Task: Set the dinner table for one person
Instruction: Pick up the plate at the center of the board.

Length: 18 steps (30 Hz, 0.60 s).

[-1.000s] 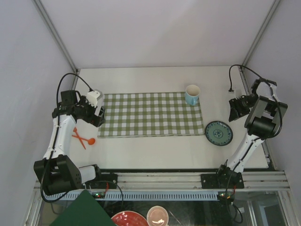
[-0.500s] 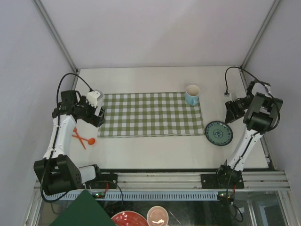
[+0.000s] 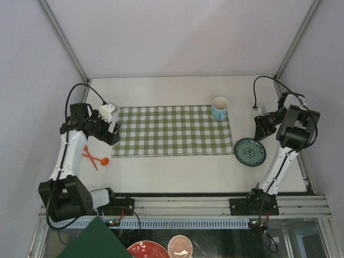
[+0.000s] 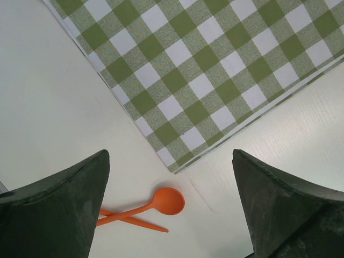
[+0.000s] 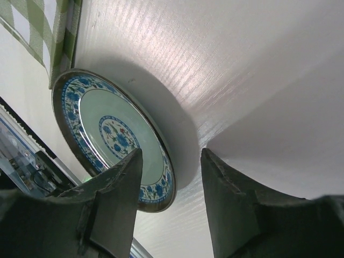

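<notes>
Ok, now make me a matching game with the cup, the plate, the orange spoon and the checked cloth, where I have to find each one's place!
Things:
1. cup
2. plate
3. orange spoon
4. checked cloth

Places:
A. off the cloth, on its right side
B. spread out in the middle of the dinner table
C. off the cloth, by its near left corner
D. at the cloth's far right corner

Right pairs: 1-D, 2-A, 3-C, 4-B.
</notes>
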Tool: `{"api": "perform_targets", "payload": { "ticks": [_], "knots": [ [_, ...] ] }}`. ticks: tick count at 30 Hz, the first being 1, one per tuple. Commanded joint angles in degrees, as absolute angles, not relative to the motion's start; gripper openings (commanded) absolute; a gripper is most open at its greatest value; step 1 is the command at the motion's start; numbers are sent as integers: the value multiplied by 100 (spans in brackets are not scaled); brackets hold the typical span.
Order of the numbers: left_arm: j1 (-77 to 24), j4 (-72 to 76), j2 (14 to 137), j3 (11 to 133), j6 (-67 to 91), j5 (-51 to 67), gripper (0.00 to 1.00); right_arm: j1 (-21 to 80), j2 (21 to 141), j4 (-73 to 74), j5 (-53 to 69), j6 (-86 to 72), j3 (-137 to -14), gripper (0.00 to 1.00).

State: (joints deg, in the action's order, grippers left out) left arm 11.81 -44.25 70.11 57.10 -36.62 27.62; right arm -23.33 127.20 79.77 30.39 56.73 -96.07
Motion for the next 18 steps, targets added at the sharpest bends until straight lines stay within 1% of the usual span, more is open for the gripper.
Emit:
{"api": "perform_targets", "payload": {
  "ticks": [1,6,7,8,11,15,18],
  "knots": [
    [1211,-4408,6926,5689,-3743,2846,100,-2285,12764,7975,3118,5875,-9503,47],
    [1208,-4421,6943,5700,-3738,2848,100,-2281,12770,7993,3100,5940,-9342,45],
    [1209,-4426,6943,5704,-3736,2852,100,-2281,12772,8016,3099,5963,-9328,44],
    [1211,-4422,6939,5706,-3740,2856,100,-2292,12757,8016,3102,5965,-9307,39],
    [1210,-4425,6941,5709,-3732,2865,100,-2287,12721,8009,3038,5948,-9231,21],
    [1205,-4434,6925,5713,-3740,2874,100,-2293,12609,7943,3002,5903,-9126,0],
    [1206,-4430,6928,5713,-3740,2874,100,-2280,12533,7911,2955,5859,-9067,0]
  ]
}}
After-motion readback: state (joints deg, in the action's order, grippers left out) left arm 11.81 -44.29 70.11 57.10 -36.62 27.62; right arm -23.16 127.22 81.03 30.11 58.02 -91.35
